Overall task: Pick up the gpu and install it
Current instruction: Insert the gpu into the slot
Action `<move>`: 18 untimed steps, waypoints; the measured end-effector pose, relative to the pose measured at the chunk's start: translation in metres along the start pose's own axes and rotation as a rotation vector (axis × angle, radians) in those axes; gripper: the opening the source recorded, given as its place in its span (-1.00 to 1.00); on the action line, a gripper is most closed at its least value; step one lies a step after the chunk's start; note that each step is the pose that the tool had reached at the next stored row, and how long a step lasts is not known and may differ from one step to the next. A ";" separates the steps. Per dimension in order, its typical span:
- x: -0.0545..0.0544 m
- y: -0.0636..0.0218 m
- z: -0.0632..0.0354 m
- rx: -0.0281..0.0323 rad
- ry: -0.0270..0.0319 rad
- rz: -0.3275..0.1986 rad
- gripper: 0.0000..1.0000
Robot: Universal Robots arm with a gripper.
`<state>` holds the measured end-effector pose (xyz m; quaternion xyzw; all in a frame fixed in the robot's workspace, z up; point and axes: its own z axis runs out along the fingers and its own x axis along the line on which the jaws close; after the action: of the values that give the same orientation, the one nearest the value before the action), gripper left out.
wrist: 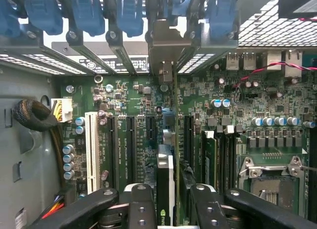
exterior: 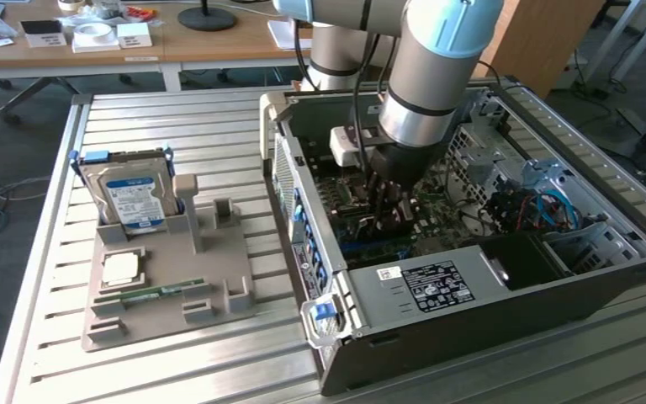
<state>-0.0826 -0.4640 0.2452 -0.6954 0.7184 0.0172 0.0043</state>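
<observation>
The gpu (wrist: 166, 182) appears edge-on in the wrist view, a thin dark card with a greyish edge standing upright over the green motherboard (wrist: 124, 135). Its metal bracket (wrist: 162, 45) lines up with an opening in the case's rear slot row. My gripper (wrist: 172, 209) is shut on the card, with a black finger (wrist: 141, 209) on either side of it. In the exterior view the gripper (exterior: 390, 210) reaches straight down into the open computer case (exterior: 525, 295), above the motherboard's expansion slots. Whether the card is seated in a slot I cannot tell.
On the exterior view's left, a grey parts holder (exterior: 149, 324) carries a silver hard drive (exterior: 132, 198), a processor chip (exterior: 121, 268) and a green memory stick (exterior: 155, 293). Blue slot latches (wrist: 84, 13), cables (exterior: 542, 210) and drive cages crowd the case. The slatted metal table (exterior: 132, 118) surrounds it.
</observation>
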 end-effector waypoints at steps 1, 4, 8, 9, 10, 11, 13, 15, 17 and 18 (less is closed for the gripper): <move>0.000 0.0000 0.0000 0.0000 -0.0001 0.000 -0.32; 0.000 0.0000 0.0000 -0.0001 0.0000 0.000 -0.32; 0.000 0.0001 -0.0010 -0.0002 0.0004 0.000 -0.32; 0.000 0.0001 -0.0020 -0.0001 0.0002 0.000 -0.32; 0.000 0.0001 -0.0038 -0.0001 0.0001 0.000 -0.32; 0.000 0.0002 -0.0062 -0.0002 0.0003 0.000 -0.32; 0.000 0.0001 -0.0072 0.0000 0.0000 0.000 -0.32; 0.000 0.0002 -0.0072 0.0000 0.0000 0.000 -0.32; 0.000 0.0001 -0.0072 0.0000 0.0000 0.000 -0.32; 0.000 0.0002 -0.0073 -0.0001 0.0000 0.000 -0.32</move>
<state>-0.0826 -0.4643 0.2524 -0.6953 0.7185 0.0172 0.0043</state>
